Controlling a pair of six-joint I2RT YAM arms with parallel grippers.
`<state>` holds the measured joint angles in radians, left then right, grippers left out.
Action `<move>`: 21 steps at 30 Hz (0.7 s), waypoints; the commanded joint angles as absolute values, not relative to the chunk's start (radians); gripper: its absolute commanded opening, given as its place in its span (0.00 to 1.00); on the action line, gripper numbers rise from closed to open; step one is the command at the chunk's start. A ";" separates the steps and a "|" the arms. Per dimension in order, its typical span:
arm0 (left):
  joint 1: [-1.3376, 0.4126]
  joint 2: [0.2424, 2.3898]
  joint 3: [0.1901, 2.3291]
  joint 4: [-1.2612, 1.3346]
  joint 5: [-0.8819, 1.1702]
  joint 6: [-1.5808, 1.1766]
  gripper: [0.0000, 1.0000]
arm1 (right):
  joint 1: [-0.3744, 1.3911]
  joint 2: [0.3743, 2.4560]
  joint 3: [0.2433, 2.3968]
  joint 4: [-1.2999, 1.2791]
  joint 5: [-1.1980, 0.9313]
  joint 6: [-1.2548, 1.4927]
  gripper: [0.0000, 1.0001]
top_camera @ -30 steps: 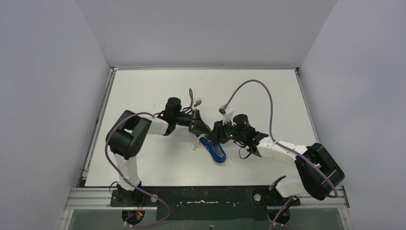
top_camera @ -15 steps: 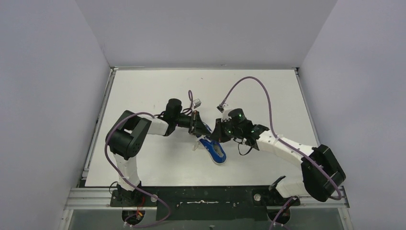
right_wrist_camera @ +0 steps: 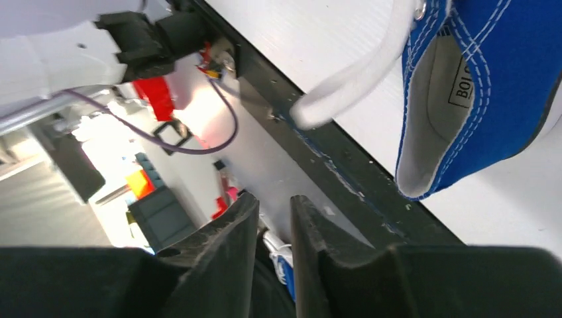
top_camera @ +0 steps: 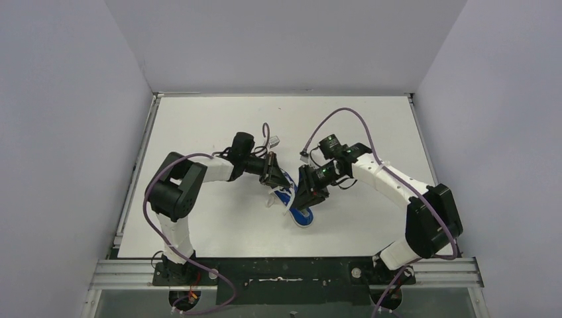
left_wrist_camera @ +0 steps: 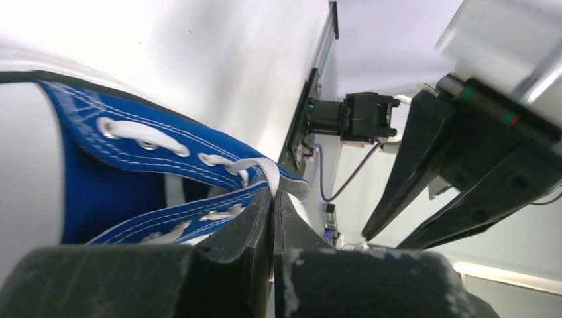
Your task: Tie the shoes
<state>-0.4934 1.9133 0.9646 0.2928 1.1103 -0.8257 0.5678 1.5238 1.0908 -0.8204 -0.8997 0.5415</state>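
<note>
A: How far along is the tying?

B: Early, I'd judge. The blue sneaker [top_camera: 299, 215] lies on the white bench [top_camera: 199, 126] between the two arms, somewhat toward the near side. I see no knot or bow; the laces run through the eyelets and hang loose.

A: What do the arms have?

B: The left end effector [left_wrist_camera: 273, 197] is closed. A white lace [left_wrist_camera: 255, 167] coming off the top eyelet runs right into the seam between its fingers, so it appears to pinch that lace. The right end effector [right_wrist_camera: 268, 199] has its fingers a narrow gap apart with nothing between them. The other lace end [right_wrist_camera: 351, 83] dangles free beyond it, just beside the shoe's opening.

A: So what's left?

B: Nearly everything, by my reading: catch the second lace, cross the two, form the loops, pull tight.

A: And the surroundings?

B: The bench is plain matte white, with a metal rail [top_camera: 285, 270] along the near edge where the arm bases are bolted. Pale grey walls [top_camera: 66, 132] close it in on three sides — a boxed-in cell. A purple cable [top_camera: 361, 122] loops off each wrist.
</note>
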 commanded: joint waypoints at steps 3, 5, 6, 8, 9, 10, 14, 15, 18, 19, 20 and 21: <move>-0.476 1.907 1.020 0.234 1.074 -0.747 0.00 | 0.468 1.398 1.115 -0.734 -0.833 0.425 0.39; -0.476 1.910 1.021 0.242 1.077 -0.752 0.00 | 0.521 1.315 1.016 -0.577 -0.696 0.301 0.45; -0.476 1.913 1.024 0.243 1.080 -0.756 0.00 | 0.558 1.278 0.962 -0.501 -0.615 0.275 0.48; -0.477 1.916 1.027 0.248 1.088 -0.764 0.00 | 0.598 1.237 0.889 -0.358 -0.517 0.304 0.55; -0.477 1.913 1.029 0.248 1.089 -0.764 0.00 | 0.605 1.231 0.860 -0.310 -0.503 0.343 0.56; -0.477 1.913 1.029 0.248 1.090 -0.764 0.00 | 0.618 1.229 0.832 -0.277 -0.468 0.383 0.57; -0.478 1.912 1.022 0.262 1.094 -0.775 0.00 | 0.644 1.250 0.789 -0.196 -0.361 0.459 0.53; -0.479 1.910 1.019 0.271 1.094 -0.783 0.00 | 0.651 1.267 0.786 -0.170 -0.362 0.461 0.50; -0.479 1.905 1.011 0.288 1.094 -0.798 0.00 | 0.659 1.334 0.814 -0.186 -0.352 0.493 0.38; -0.479 1.903 1.011 0.287 1.093 -0.798 0.00 | 0.667 1.348 0.823 -0.196 -0.351 0.506 0.37; -0.479 1.901 1.011 0.287 1.092 -0.799 0.00 | 0.676 1.352 0.827 -0.203 -0.340 0.519 0.37; -0.479 1.901 1.010 0.288 1.091 -0.799 0.00 | 0.691 1.349 0.829 -0.217 -0.315 0.536 0.36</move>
